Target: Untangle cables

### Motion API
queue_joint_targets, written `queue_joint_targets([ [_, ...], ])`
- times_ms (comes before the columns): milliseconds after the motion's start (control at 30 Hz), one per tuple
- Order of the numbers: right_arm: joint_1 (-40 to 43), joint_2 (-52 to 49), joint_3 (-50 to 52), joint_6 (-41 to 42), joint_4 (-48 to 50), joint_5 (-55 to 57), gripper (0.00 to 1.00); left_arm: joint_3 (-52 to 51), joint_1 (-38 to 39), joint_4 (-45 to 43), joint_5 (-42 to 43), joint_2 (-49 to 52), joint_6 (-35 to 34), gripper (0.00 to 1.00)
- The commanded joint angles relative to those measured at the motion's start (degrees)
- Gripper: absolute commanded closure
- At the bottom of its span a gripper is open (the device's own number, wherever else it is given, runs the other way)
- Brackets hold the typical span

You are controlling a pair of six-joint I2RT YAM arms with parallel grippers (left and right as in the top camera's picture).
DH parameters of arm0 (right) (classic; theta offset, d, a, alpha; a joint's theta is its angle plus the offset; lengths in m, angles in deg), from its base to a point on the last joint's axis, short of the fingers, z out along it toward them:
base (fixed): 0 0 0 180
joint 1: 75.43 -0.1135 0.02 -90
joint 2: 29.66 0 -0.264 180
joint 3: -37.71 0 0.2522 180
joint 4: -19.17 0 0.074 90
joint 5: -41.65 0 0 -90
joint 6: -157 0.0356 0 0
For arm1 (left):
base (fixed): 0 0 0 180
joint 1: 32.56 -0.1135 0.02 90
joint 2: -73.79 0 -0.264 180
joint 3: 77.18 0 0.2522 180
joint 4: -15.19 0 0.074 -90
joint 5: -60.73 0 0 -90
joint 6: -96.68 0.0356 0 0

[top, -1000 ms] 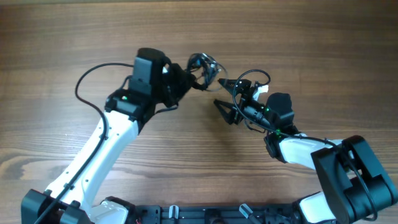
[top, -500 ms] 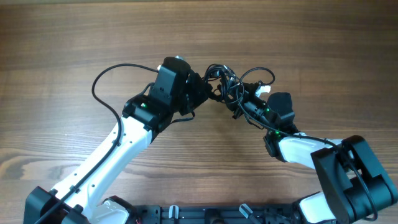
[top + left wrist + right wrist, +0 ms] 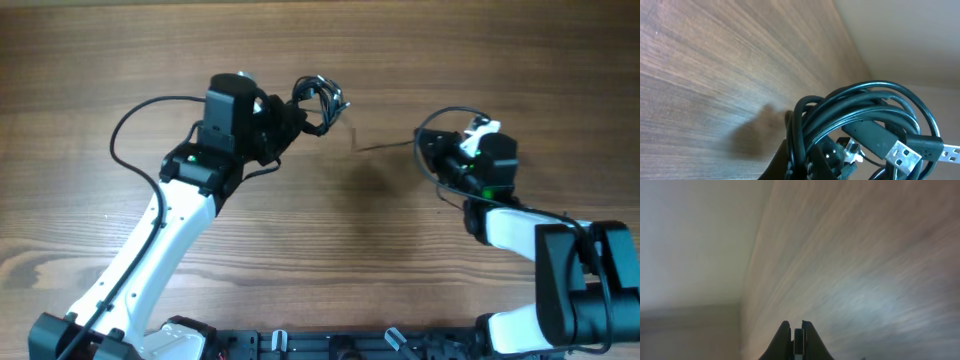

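The cables (image 3: 322, 97) are a bunch of thin black loops with metal plug ends, held above the table by my left gripper (image 3: 303, 115), which is shut on them. In the left wrist view the loops (image 3: 860, 117) fill the lower right, a silver plug (image 3: 905, 154) sticks out, and my left gripper (image 3: 802, 162) pinches a few strands. One thin strand (image 3: 385, 147) runs from the bunch to my right gripper (image 3: 425, 150). The right wrist view shows my right gripper (image 3: 796, 340) shut on a narrow dark cable piece (image 3: 798, 341).
The bare wooden table (image 3: 450, 50) spreads all around both arms. A thick black robot wire (image 3: 130, 130) loops beside the left arm, and another (image 3: 445, 118) arcs over the right wrist. The arm bases sit at the near edge (image 3: 330, 345).
My right gripper has shut on a strand and pulled away to the right. My left arm has swung back left with the bunch, so a strand now stretches between them.
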Motion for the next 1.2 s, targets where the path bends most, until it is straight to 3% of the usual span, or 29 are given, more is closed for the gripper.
queue_joint_targets([
  [0, 2.08, -0.63, -0.07, -6.62, 0.59, -4.07, 0.95, 0.37, -0.59, -1.29, 0.5, -1.62, 3.65, 0.96],
  [33, 2.23, -0.63, -0.07, -7.26, 0.59, -4.04, 0.92, 0.37, -0.61, -1.22, 0.5, -1.62, 4.37, 0.96],
  [100, 2.25, -0.52, -0.07, -7.39, 0.87, -4.04, 0.68, 0.37, -0.59, -1.22, 0.61, -1.62, 5.53, 0.96],
  [200, 3.72, 0.76, -0.11, -16.68, -0.02, -4.31, 0.01, 0.37, -0.61, -1.2, 0.52, -1.62, 14.38, 0.96],
  [300, 7.45, 3.45, -0.17, -19.41, -2.49, -8.81, 0.01, 0.37, -0.9, -1.2, 0.17, -1.62, 17.75, 0.96],
  [400, 11.34, 7.8, -0.55, -18.45, -3.04, -20.17, 0.0, 0.37, -0.83, -1.18, -0.76, -1.6, 27.43, 0.96],
  [567, 7.41, 12.35, -0.76, -15.41, -2.82, -30.49, 0.01, 0.37, 1.07, -0.55, -0.74, -1.53, 46.64, 0.96],
  [700, -1.6, 12.83, -0.79, -11.13, 0.37, -29.46, 0.0, 0.37, 2.99, 1.42, -0.79, -0.22, 58.49, 0.96],
  [900, -12.7, 12.83, -0.83, -2.99, 8.24, -21.11, 0.0, 0.37, 3.32, 3.06, -0.61, 4.17, 62.9, 0.94],
  [1033, -17.79, 12.81, -0.83, -2.54, 4.46, -16.57, 0.01, 0.37, 4.35, 7.28, 6.8, 5.92, 72.74, 0.96],
  [1100, -19.02, 12.81, -0.83, -2.67, 1.97, -14.27, 0.05, 0.37, 4.96, 8.59, 8.35, 5.95, 74.99, 0.96],
  [1167, -20.7, 12.81, -0.83, -2.69, -1.7, -10.56, 0.23, 0.37, 5.79, 8.9, 8.28, 5.95, 76.15, 0.96],
])
